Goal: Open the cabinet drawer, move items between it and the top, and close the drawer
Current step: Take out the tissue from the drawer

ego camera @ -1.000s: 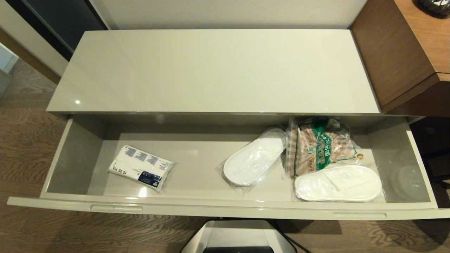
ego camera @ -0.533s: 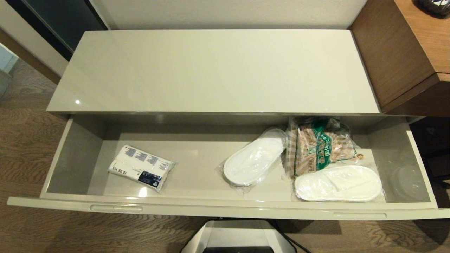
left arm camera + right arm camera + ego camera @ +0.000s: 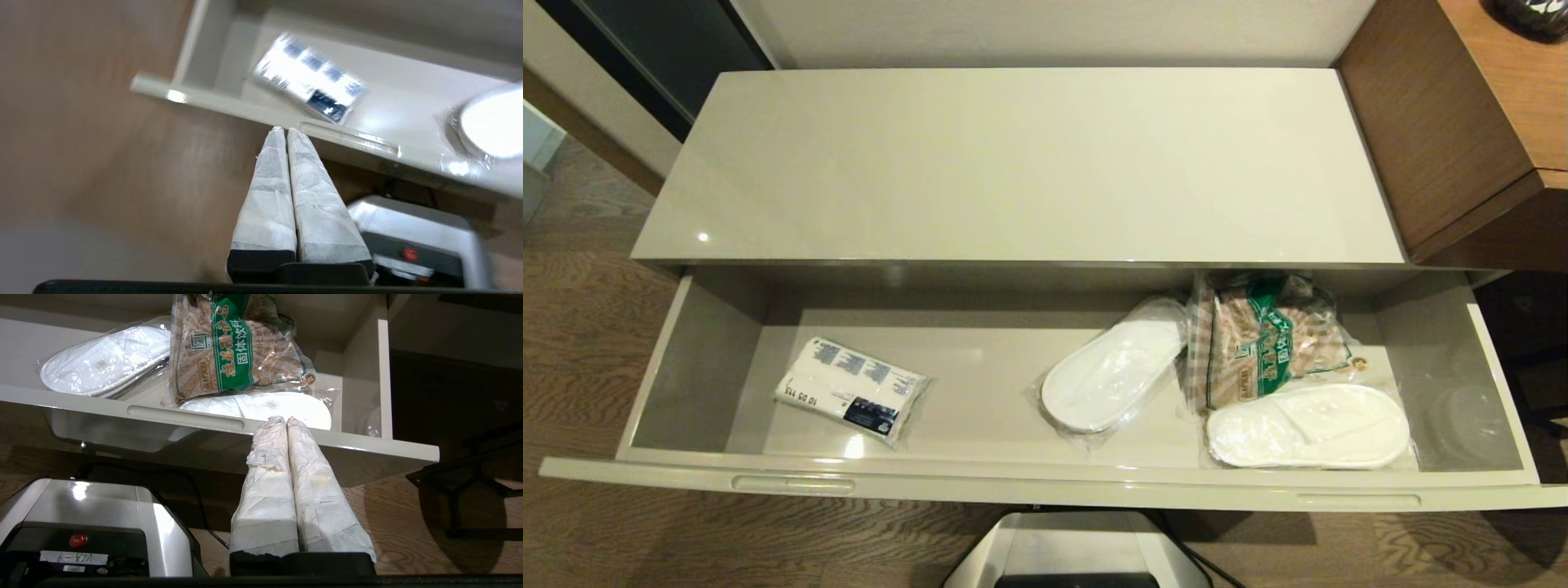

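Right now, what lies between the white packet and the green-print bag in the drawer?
In the head view, bare drawer floor, then one wrapped slipper, which sits beside the bag. The packet lies apart.

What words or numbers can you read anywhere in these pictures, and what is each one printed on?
"固体饮料": white characters on the green band of the clear bag.
"10 05 115": on the small white packet, reading upside down in the head view.
The handwritten white label on the robot's base is too unclear to read reliably.
The rest of the bag's print and the packet's small blue-grey print are too small to read.
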Tool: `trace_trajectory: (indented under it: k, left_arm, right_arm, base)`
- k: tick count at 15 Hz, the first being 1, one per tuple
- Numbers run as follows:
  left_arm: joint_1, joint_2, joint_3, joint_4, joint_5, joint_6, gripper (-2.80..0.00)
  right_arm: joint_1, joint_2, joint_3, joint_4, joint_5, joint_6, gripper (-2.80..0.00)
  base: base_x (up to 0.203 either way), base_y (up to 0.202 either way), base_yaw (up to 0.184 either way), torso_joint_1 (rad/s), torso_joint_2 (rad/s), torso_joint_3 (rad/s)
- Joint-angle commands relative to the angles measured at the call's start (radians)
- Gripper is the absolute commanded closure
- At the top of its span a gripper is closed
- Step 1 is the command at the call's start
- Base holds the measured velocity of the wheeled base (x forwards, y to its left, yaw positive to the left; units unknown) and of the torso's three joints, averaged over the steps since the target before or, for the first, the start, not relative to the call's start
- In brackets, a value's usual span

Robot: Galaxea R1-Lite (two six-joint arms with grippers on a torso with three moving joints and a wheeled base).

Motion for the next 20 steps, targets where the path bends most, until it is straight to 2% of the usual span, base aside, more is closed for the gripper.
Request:
trace_trajectory:
  k: [1,2,6,8,9,11,13,14,16,20]
  left_arm:
    - [0.017,0.253,-0.186,0.209,0.032,-0.086,0.00]
    - [0.020,0.340,-0.246,0.270,0.023,-0.137,0.00]
    - [0.014,0.853,-0.497,0.364,-0.072,-0.459,0.00]
    - [-0.003,1.045,-0.633,0.399,-0.139,-0.638,0.00]
    - [-0.009,1.119,-0.685,0.407,-0.183,-0.703,0.00]
    - [-0.016,1.268,-0.770,0.418,-0.254,-0.805,0.00]
    - [-0.020,1.356,-0.812,0.404,-0.287,-0.860,0.00]
    - [-0.020,1.366,-0.814,0.396,-0.293,-0.875,-2.80]
    - [-0.019,1.393,-0.788,0.384,-0.301,-0.886,-2.80]
    - [-0.019,1.424,-0.769,0.289,-0.224,-0.888,-2.80]
  right_arm:
    - [0.000,-0.011,0.002,-0.001,0.001,0.000,0.00]
    - [0.000,-0.011,0.002,-0.001,0.001,0.002,0.00]
    - [0.000,-0.011,0.002,0.001,0.001,0.002,0.00]
    - [0.000,-0.011,0.002,-0.001,0.001,0.002,0.00]
    - [0.000,-0.011,0.002,-0.001,0.001,0.002,0.00]
    - [0.000,-0.011,0.002,-0.001,0.001,0.002,0.00]
    - [0.000,-0.011,0.002,-0.001,0.001,0.002,0.00]
    - [0.000,-0.011,0.002,-0.001,0.001,0.002,0.00]
    - [0.000,-0.011,0.002,0.001,0.001,0.002,0.00]
    - [0.000,-0.011,0.002,-0.001,0.001,0.002,0.00]
  base:
    - [0.000,0.000,0.000,0.000,0.00,0.000]
    - [0.000,0.000,0.000,0.000,0.00,0.000]
    - [0.000,0.000,0.000,0.000,0.00,0.000]
    - [0.000,0.000,0.000,0.000,0.00,0.000]
    - [0.000,0.000,0.000,0.000,0.00,0.000]
    - [0.000,0.000,0.000,0.000,0.00,0.000]
    - [0.000,0.000,0.000,0.000,0.00,0.000]
    - [0.000,0.000,0.000,0.000,0.00,0.000]
    - [0.000,0.000,0.000,0.000,0.00,0.000]
    - [0.000,0.000,0.000,0.000,0.00,0.000]
